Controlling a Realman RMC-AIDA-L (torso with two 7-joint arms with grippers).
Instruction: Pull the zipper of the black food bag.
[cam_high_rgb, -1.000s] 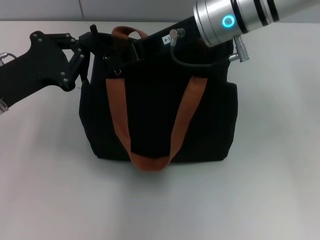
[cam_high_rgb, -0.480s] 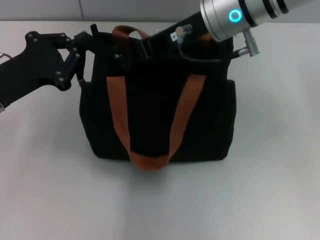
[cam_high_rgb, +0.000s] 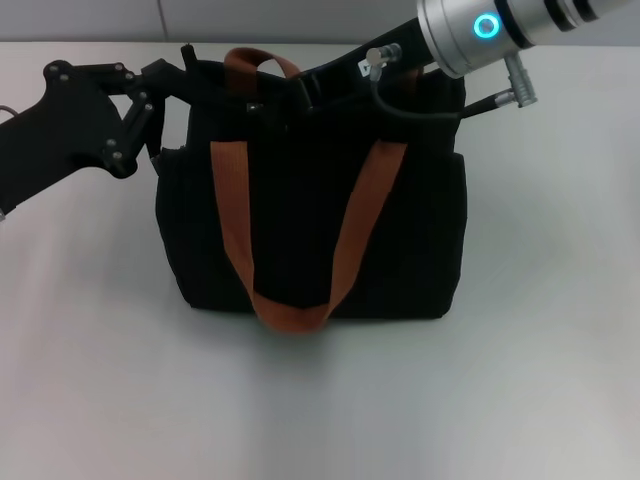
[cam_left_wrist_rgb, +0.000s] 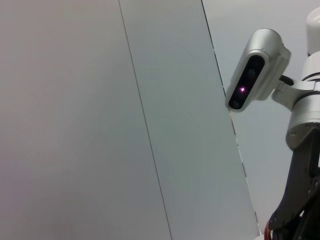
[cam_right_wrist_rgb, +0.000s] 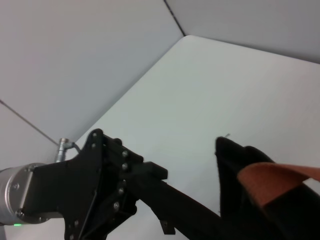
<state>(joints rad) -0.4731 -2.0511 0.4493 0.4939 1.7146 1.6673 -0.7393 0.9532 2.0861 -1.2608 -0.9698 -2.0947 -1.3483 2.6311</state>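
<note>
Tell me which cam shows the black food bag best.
Head view. The whole black food bag stands on the table, both brown handles visible, the left gripper at its top left corner and the right gripper over its top. Right wrist view catches only one top corner and a handle strip. Left wrist view shows none of it.

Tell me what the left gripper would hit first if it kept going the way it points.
Probably the black food bag: the left gripper already sits at its upper left corner, aimed across the top. Depth is unclear in the head view.
</note>
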